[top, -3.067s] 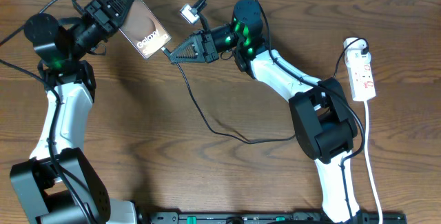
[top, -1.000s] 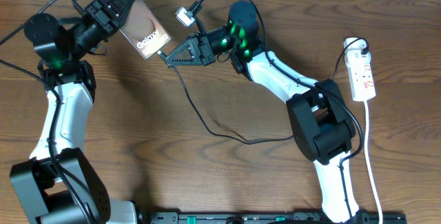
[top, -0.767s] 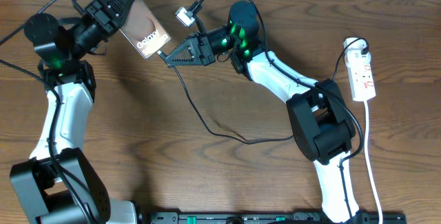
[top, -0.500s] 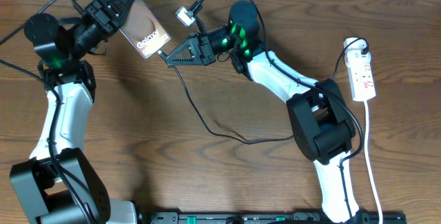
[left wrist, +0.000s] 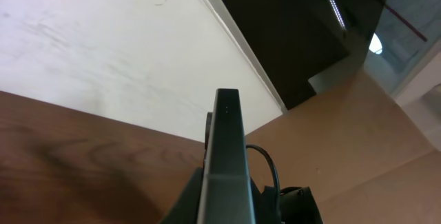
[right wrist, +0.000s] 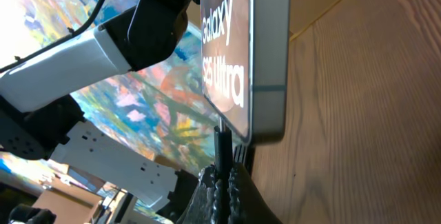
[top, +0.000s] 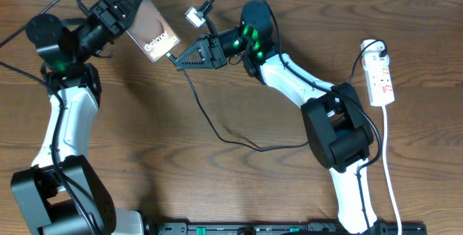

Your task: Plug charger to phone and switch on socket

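The phone (top: pixel 148 25), with a glossy screen and white "Galaxy" lettering, is held tilted above the table's back left, with my left gripper (top: pixel 124 7) shut on its upper part. In the left wrist view it shows edge-on (left wrist: pixel 227 148) between the jaws of the left gripper (left wrist: pixel 226 207). My right gripper (top: pixel 181 58) is shut on the charger's plug tip (right wrist: pixel 222 148), which points up at the phone's lower edge (right wrist: pixel 265 124). Whether the tip sits in the port I cannot tell. The charger's thin black cable (top: pixel 210 123) trails over the table. The socket (top: pixel 380 77) lies at the far right.
A black plug (top: pixel 373 45) sits in the socket's far end and its white cord (top: pixel 388 155) runs toward the front edge. The right arm (top: pixel 304 83) stretches across the table's middle back. A small camera unit (top: pixel 194 14) sticks up behind the right gripper.
Since about three seconds ago my right gripper has shifted slightly left, bringing the plug tip up to the phone's lower edge. Over the last second nothing has visibly moved.
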Robot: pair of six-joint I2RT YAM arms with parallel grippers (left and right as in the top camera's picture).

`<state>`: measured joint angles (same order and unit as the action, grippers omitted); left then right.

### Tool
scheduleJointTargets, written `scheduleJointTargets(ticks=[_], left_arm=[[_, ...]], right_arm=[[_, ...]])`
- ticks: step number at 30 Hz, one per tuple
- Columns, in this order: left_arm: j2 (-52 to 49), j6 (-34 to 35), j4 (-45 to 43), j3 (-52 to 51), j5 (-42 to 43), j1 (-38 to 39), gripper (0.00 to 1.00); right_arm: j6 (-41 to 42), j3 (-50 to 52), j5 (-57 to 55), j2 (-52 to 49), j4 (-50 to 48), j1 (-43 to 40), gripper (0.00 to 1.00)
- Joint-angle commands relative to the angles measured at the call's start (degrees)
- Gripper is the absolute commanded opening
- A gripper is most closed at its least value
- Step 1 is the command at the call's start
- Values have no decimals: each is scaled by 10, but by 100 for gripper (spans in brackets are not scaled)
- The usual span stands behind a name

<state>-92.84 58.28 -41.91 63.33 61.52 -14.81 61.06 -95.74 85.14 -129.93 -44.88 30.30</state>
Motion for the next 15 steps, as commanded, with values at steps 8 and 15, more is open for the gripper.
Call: scheduleJointTargets(ticks=[8,15], left_arm=[[11,3,-6,7,15,12,7],[11,3,-6,7,14,12,7]], right_arm=[[2,0,-16,-5,-4,-7,1],[2,0,-21,-5,-4,-7,1]])
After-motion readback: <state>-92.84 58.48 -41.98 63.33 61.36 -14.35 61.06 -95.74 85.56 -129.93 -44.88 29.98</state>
